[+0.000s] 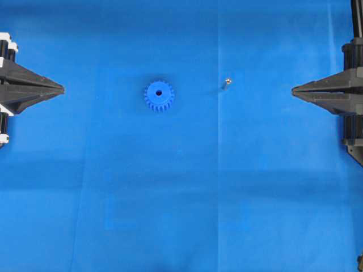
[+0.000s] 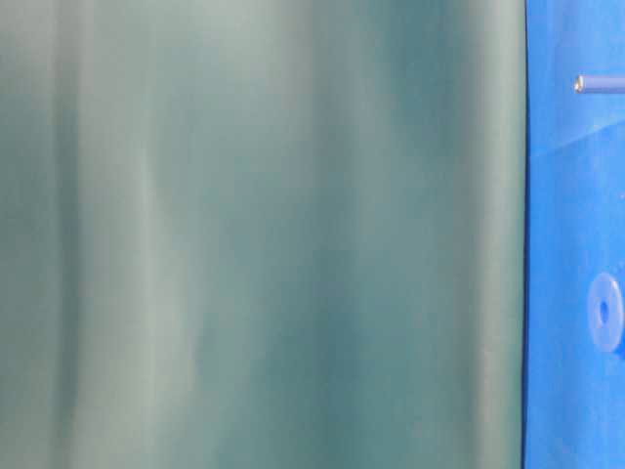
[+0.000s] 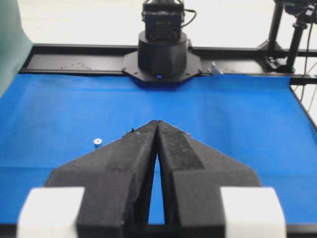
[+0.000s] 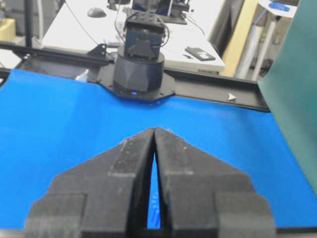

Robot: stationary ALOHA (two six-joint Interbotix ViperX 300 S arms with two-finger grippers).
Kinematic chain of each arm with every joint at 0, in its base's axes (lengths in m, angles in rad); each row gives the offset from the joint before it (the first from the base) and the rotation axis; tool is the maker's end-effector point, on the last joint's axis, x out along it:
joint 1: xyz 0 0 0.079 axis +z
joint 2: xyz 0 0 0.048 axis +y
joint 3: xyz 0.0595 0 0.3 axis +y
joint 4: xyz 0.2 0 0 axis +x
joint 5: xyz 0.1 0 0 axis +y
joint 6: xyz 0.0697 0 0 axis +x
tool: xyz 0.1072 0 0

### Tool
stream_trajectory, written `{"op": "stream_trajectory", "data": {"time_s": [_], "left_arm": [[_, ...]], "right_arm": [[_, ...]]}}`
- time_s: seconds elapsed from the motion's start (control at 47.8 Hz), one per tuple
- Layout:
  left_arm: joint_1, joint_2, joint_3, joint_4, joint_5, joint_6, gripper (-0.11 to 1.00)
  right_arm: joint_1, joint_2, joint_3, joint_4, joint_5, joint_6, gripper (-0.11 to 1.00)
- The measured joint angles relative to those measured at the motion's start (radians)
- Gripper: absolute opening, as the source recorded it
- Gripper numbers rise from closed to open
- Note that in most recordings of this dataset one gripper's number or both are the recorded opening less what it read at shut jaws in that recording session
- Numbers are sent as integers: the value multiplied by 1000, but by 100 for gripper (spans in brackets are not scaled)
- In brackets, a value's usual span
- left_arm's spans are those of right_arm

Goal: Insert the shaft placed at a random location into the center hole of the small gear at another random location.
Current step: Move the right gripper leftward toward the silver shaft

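Observation:
The small gear (image 1: 159,95), bright blue and toothed, lies flat left of the mat's middle, its dark center hole (image 1: 159,92) facing up. The shaft (image 1: 226,84), a tiny silvery pin, rests to its right, apart from it. My left gripper (image 1: 62,89) is at the left edge, shut and empty, pointing toward the gear. My right gripper (image 1: 293,90) is at the right edge, also shut and empty. The left wrist view shows the shaft (image 3: 97,143) left of the closed gripper (image 3: 157,122). In the right wrist view, only the blue mat shows through the slit in the gripper (image 4: 154,129).
A blue mat (image 1: 181,198) covers the table. A green backdrop (image 2: 264,234) fills most of the table-level view, with the shaft (image 2: 596,84) and gear (image 2: 605,313) at its right edge. Each wrist view faces the opposite arm's base (image 3: 162,49) (image 4: 138,64) on a black rail.

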Motion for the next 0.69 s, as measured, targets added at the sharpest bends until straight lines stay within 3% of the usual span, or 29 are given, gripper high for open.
{"op": "stream_trajectory", "data": {"time_s": [0.125, 0.523, 0.606, 0.69], "left_arm": [[0, -5, -2, 0, 3, 3, 0], [2, -8, -2, 0, 12, -5, 0], [0, -9, -2, 0, 12, -6, 0], [2, -9, -2, 0, 14, -6, 0]], "right_arm": [[-2, 2, 2, 0, 8, -8, -6], [-80, 84, 3, 9, -14, 3, -6], [-106, 130, 11, 21, -38, 6, -1], [-132, 195, 14, 38, -72, 6, 11]]}}
